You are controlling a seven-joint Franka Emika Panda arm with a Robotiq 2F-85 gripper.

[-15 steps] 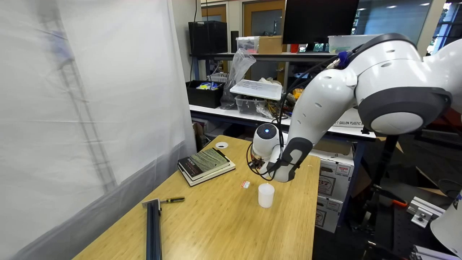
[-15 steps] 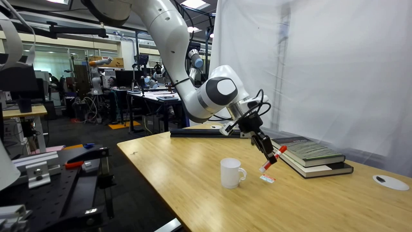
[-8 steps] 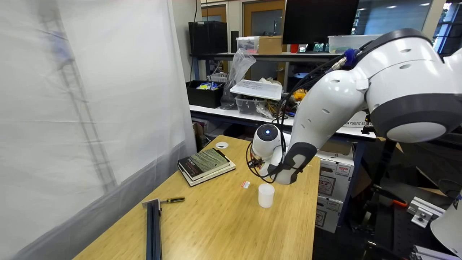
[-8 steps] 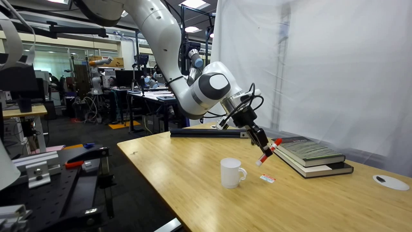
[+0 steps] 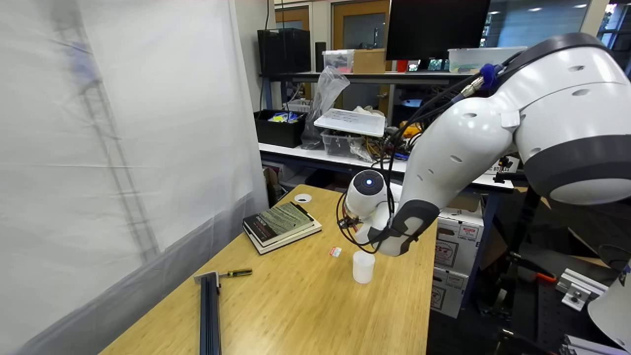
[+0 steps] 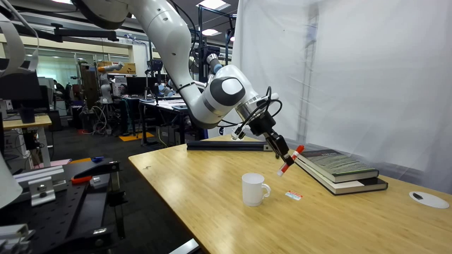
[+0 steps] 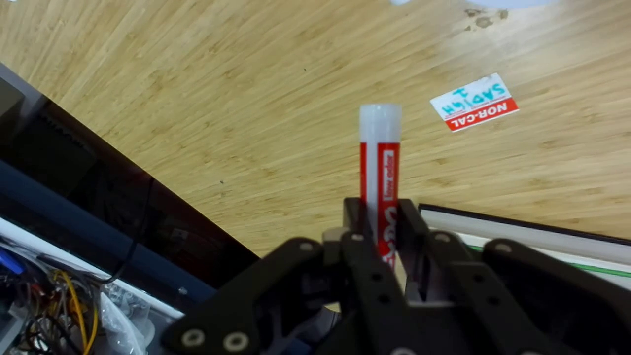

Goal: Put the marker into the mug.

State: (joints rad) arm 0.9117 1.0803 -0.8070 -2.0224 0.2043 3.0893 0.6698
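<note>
The marker [image 7: 380, 167], white and red with a red end, is held between the fingertips of my gripper [image 7: 378, 214]. In an exterior view the marker [image 6: 284, 169] is tilted, its white end low and its red end high. My gripper [image 6: 289, 161] holds it above the table, beyond the mug and on its handle side. The white mug [image 6: 252, 190] stands upright on the table, apart from the marker. The mug [image 5: 363, 267] also shows in an exterior view where the arm hides most of the gripper. In the wrist view only white edges show at the top.
Two stacked books [image 6: 339, 169] lie near the curtain [image 5: 148, 123]. A small red and white label [image 6: 293, 195] lies on the table beside the mug. A dark metal rail [image 5: 210, 315] and a screwdriver [image 5: 239, 272] lie along the table's curtain side.
My gripper has moved up and, in an exterior view, leftward with the marker still in it. The mug, books and label have not moved.
</note>
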